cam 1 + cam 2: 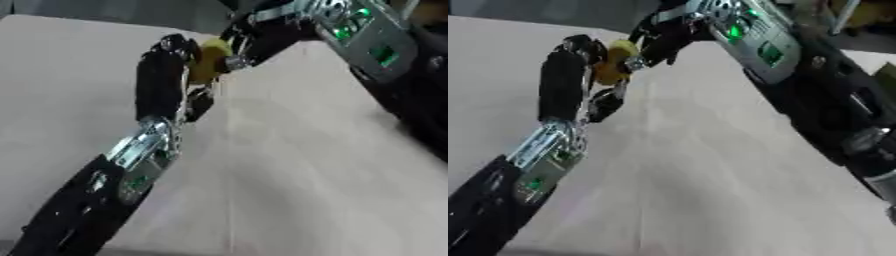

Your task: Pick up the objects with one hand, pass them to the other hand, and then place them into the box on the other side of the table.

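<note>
Above the pale counter (306,165), a yellow object (208,60) sits between my two hands. My left hand (166,75) curls around it, while my right hand (249,42) pinches its far side.

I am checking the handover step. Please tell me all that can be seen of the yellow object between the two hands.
The yellow object is small, rounded and matte, plain yellow with no marking visible. It is held in the air above the pale table, between the left hand and the right hand. Dark fingers of both hands touch it and hide part of it, so its full shape cannot be told.
</note>
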